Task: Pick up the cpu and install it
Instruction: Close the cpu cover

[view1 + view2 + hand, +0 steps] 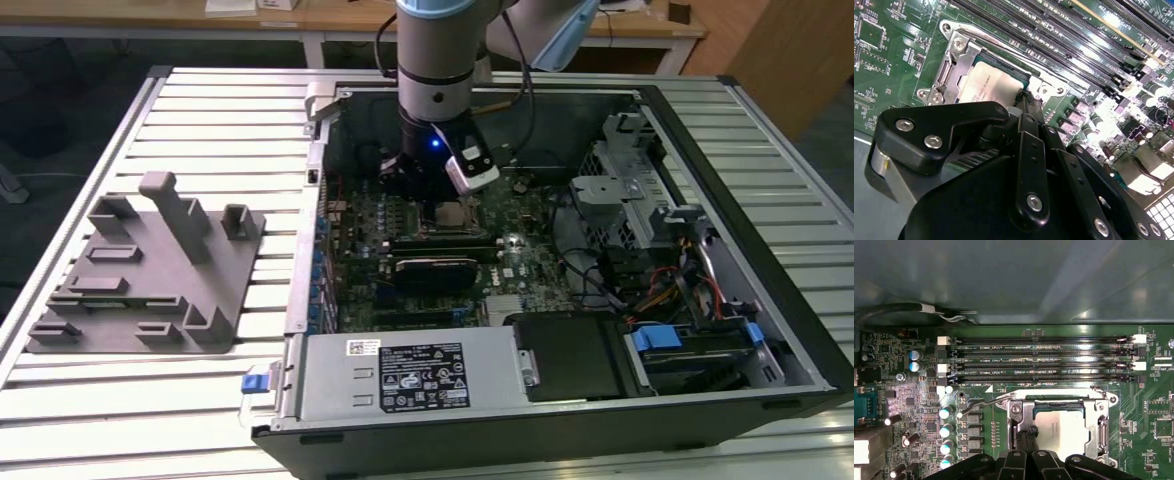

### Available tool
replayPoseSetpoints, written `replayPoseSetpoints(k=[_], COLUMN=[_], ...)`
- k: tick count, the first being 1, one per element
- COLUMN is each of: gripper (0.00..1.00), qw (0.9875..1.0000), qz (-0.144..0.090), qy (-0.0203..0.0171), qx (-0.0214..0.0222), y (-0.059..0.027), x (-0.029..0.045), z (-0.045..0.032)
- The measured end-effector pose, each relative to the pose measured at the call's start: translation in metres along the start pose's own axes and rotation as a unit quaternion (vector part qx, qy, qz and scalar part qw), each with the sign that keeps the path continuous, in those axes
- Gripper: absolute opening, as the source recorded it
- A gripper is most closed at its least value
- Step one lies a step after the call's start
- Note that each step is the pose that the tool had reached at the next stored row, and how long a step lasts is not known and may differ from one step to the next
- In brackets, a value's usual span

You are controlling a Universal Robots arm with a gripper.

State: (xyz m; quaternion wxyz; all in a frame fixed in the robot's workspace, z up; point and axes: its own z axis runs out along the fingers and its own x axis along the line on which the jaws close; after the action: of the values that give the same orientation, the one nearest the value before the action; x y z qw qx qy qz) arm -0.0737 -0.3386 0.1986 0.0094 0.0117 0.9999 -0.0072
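The cpu (1060,426) lies flat in the metal socket frame (1100,426) on the green motherboard, its silver top facing up. It also shows in the second wrist view, cpu (988,82) inside the frame (952,64). My gripper (1030,433) is shut, its black fingers pressed together with nothing seen between them. The tip rests at one edge of the cpu, as the gripper (1022,96) also shows from the other wrist camera. In the exterior view the gripper (427,195) hangs low inside the open computer case (747,300), right beside the socket (454,213).
Several memory slots (1044,357) run beside the socket, and its thin lever (979,404) sticks out. A grey fixture (147,270) stands on the slatted table at the exterior view's left. A power supply (400,375), drive cage (627,170) and cables (654,280) crowd the case.
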Motion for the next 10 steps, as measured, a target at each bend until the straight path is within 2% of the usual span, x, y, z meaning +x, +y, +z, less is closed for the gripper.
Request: replayPoseSetpoints(k=[10], gripper=[0.11], qw=[1.0], qz=[0.0], qy=[0.0001], qx=[0.0001], y=[0.0], x=[0.0], z=[-0.0036])
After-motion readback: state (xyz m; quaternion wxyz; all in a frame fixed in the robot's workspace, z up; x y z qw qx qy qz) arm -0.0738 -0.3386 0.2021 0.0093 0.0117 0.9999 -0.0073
